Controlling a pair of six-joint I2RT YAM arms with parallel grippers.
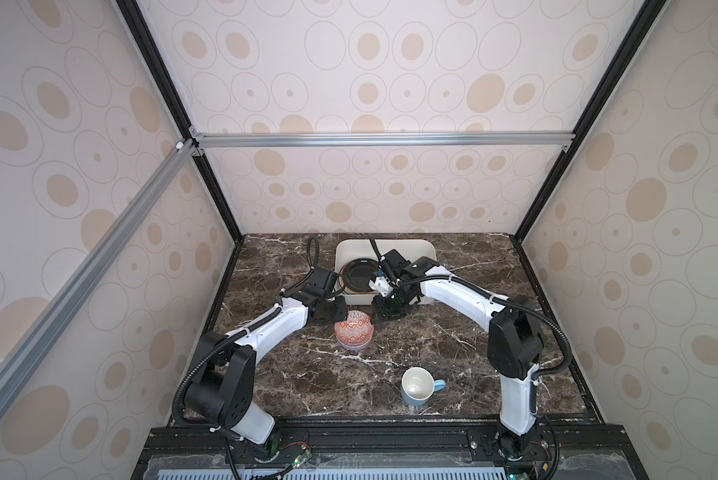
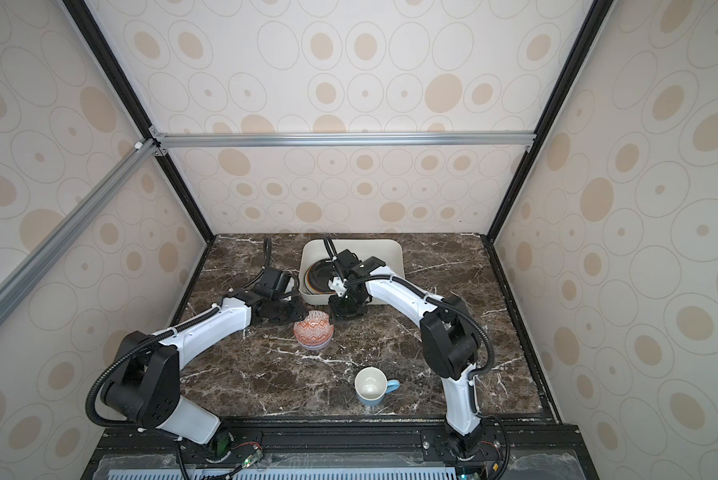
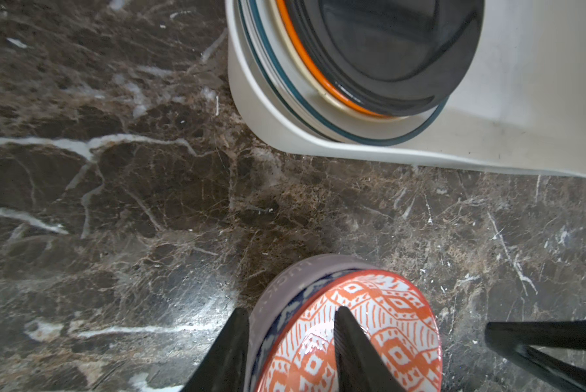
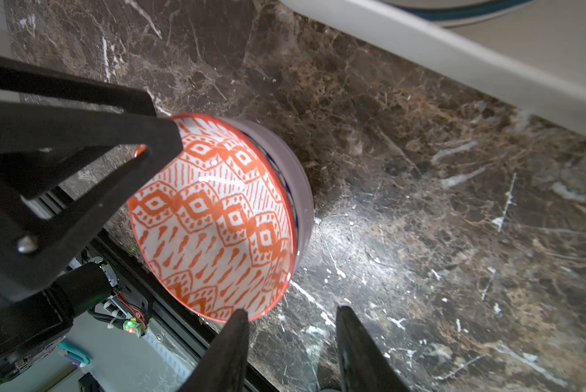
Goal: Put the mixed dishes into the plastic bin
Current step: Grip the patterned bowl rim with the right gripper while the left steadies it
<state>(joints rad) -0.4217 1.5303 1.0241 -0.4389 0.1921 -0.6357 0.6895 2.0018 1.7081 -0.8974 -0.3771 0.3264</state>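
Two left fingers [image 3: 230,353] straddle the bowl [image 3: 369,325] wall, one inside and one on the lavender outside; can't tell if the left gripper [image 3: 291,310] is clamping or slack. Bowl is upright, at the table [image 1: 432,345], just in front of the bin [image 1: 426,251]. Right gripper [image 4: 293,309] is parted and empty, one finger [image 4: 227,356] at the bowl rim. The bin holds the black-orange plate [image 1: 359,272], underside up, on the white plate [image 3: 322,120]. Mug [image 1: 416,386] stands upright, well apart, near the front edge

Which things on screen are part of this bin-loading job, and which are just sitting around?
Job: plastic bin; black-orange plate, upside down on the green-rimmed white plate inside it; patterned bowl and blue mug, both outside it.
Not job, fixtures only: marble tabletop, aluminium rail, patterned walls.
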